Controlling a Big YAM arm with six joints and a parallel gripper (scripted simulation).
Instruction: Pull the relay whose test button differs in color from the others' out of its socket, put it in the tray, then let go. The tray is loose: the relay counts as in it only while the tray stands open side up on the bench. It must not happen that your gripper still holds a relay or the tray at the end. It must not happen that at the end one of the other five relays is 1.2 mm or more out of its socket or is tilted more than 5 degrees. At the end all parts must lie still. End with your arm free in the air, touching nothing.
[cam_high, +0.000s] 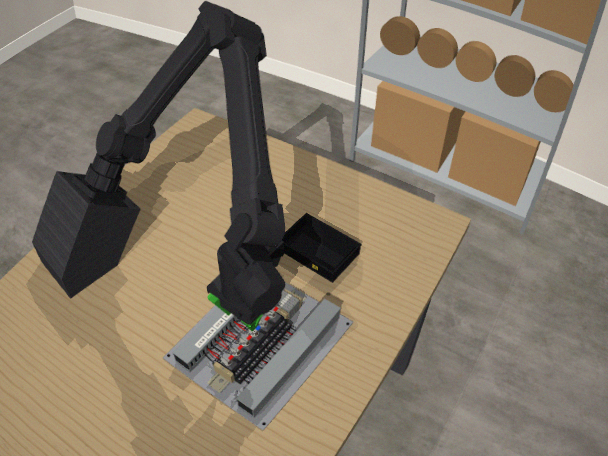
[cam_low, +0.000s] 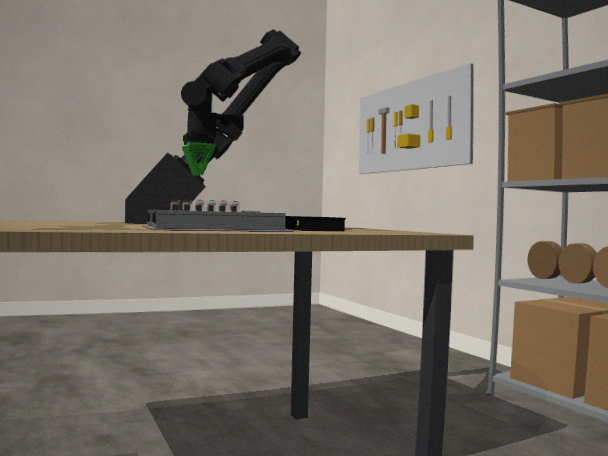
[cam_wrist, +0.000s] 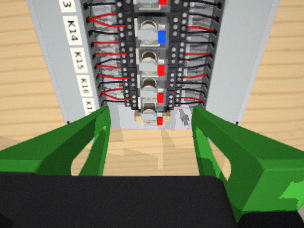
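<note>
A grey relay panel (cam_high: 345, 326) (cam_low: 215, 220) lies on the wooden bench, with a row of relays between two wire ducts. One relay (cam_wrist: 150, 36) (cam_high: 263, 327) (cam_low: 211, 203) has a blue test button; the others that show have red buttons. It sits plugged in its socket. My gripper (cam_wrist: 151, 113) (cam_low: 198, 172) (cam_high: 239, 315) has green fingers and is open and empty. It hangs well above the relay row. In the wrist view the blue-button relay lies ahead of the fingertips, three relays up from the row's near end. The black tray (cam_high: 345, 262) (cam_low: 315, 223) stands open side up beside the panel.
The arm's black base (cam_high: 80, 230) stands at the bench's left side. White labels such as K14 (cam_wrist: 71, 36) run along the left duct. A metal shelf (cam_high: 465, 95) with boxes and discs stands behind the bench. A tool board (cam_low: 415, 120) hangs on the wall.
</note>
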